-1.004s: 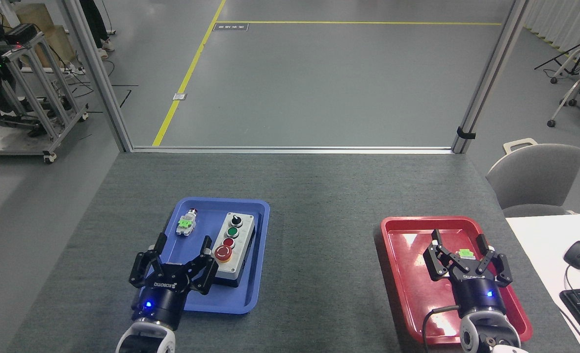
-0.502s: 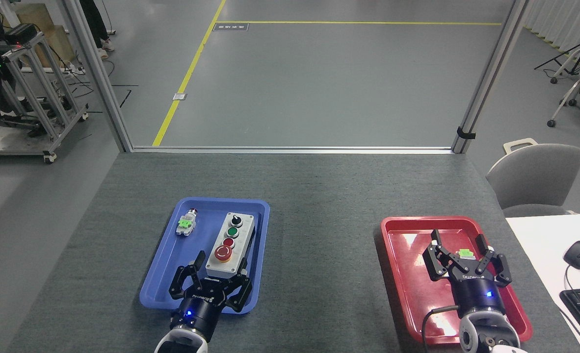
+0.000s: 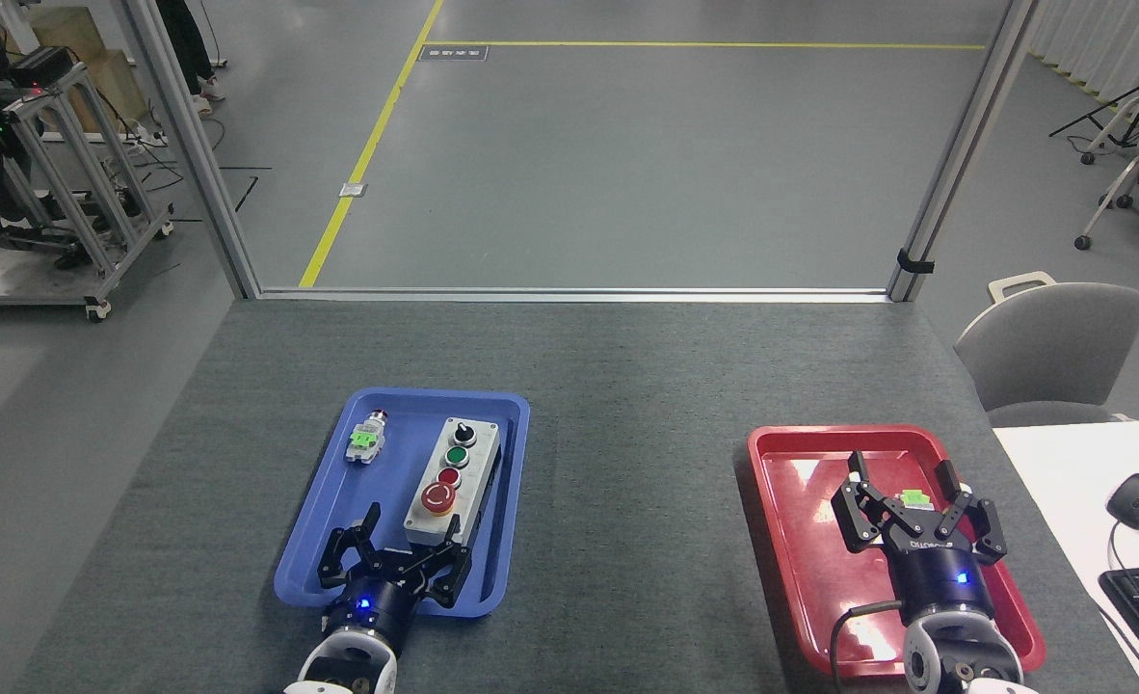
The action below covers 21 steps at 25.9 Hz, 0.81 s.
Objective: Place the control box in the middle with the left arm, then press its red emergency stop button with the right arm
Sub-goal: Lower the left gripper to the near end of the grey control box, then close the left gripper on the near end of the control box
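Dark grey felt worktop — oblong grey-faced control box in blue plastic tray.
Left gripper jaws spread at near end — best straddling both long sides squarely before closing; right gripper jaws spread, idle.

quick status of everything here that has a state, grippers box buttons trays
left gripper: open, at the near end of the control box
right gripper: open, over the red tray
control box: flat in the blue tray, not gripped
red emergency stop button: untouched
blue tray: holds box and small silver-and-green part
red tray: holds a small green part
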Available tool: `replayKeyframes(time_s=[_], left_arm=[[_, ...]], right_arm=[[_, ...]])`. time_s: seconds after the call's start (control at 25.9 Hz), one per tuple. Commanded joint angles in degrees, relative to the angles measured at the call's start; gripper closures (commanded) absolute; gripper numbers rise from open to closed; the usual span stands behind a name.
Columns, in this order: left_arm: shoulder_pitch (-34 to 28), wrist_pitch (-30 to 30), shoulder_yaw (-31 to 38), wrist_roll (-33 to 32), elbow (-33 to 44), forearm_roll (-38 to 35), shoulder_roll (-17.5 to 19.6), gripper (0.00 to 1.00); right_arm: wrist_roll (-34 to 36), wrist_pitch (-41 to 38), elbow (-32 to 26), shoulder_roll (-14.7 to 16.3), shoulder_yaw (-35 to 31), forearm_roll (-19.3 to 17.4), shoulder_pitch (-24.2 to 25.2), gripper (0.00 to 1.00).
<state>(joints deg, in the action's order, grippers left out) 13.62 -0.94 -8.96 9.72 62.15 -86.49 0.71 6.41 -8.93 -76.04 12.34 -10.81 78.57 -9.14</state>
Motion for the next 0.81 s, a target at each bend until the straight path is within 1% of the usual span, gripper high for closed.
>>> replayKeyframes(time_s=[0.0,0.42,0.77], left_arm=[[1.32,-0.29,0.0,-0.05,-2.3,-0.08,-0.1,0.01],[5.19,-0.2,-0.09,0.04,-11.17,0.0,-0.8,0.01],[5.45,-0.03,0.09,-0.22,-11.17,1.06,-1.33,0.01]], right_arm=[[0.27,-0.03,0.02,0.14,0.0,0.0,0.0,0.0],[0.27,-0.03,0.1,0.23,0.0,0.0,-0.09,0.0],[0.27,-0.03,0.28,0.23,0.0,0.0,-0.09,0.0]])
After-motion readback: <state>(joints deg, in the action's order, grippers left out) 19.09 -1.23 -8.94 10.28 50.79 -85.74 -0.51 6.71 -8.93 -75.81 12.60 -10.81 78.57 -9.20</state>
